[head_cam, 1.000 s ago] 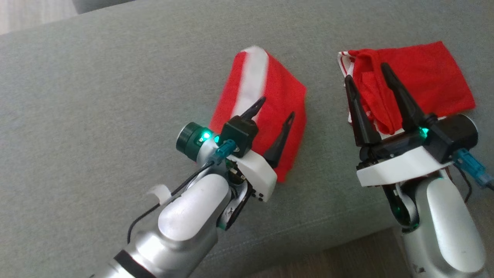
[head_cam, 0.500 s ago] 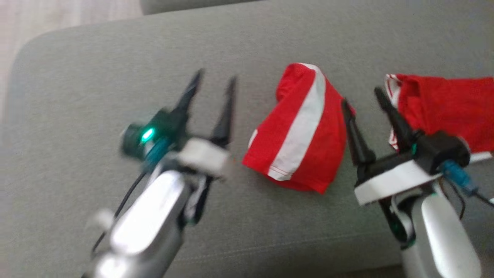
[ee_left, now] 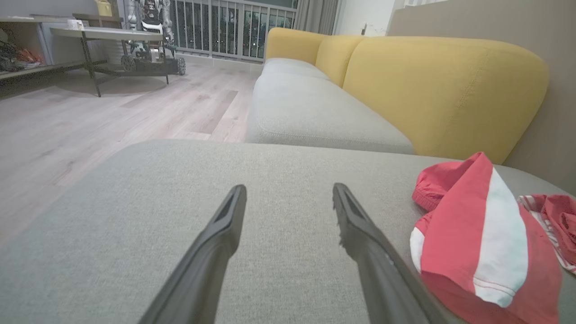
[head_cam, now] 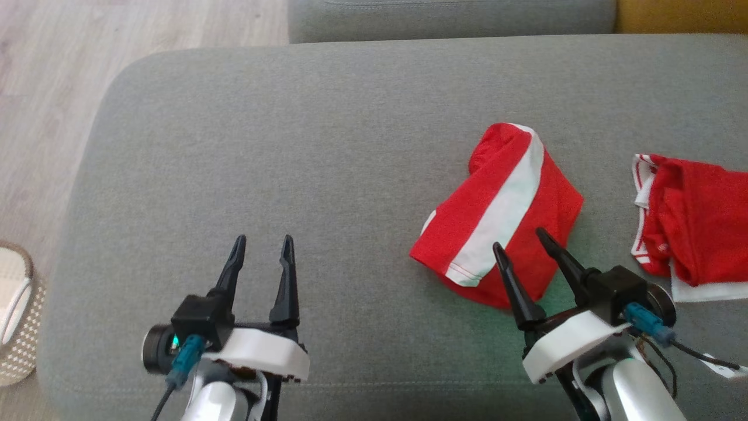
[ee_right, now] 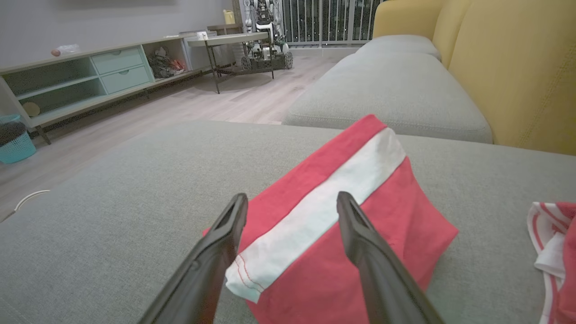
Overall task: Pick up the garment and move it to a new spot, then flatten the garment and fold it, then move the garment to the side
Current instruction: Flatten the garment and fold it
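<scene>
A folded red garment [head_cam: 502, 210] with a white stripe lies on the grey cushion [head_cam: 292, 146], right of centre. In the left wrist view the garment [ee_left: 472, 243] sits off to the right of the fingers. In the right wrist view the garment [ee_right: 333, 211] lies straight ahead. My right gripper [head_cam: 519, 240] is open, its fingertips over the garment's near edge and holding nothing. That same gripper [ee_right: 292, 198] shows its jaws spread wide. My left gripper [head_cam: 262, 241] is open over bare cushion, well to the left of the garment; the left gripper [ee_left: 289, 189] is empty.
A second, crumpled red garment [head_cam: 695, 234] with white trim lies at the cushion's right end. The cushion's rounded left edge drops to a wooden floor [head_cam: 58, 88], where a woven basket [head_cam: 17, 316] stands. A yellow sofa back [ee_left: 441, 90] rises behind.
The head camera has swung, shifting the whole picture. My left gripper has come off the folded garment and now sits far to its left. Both grippers stay open.
</scene>
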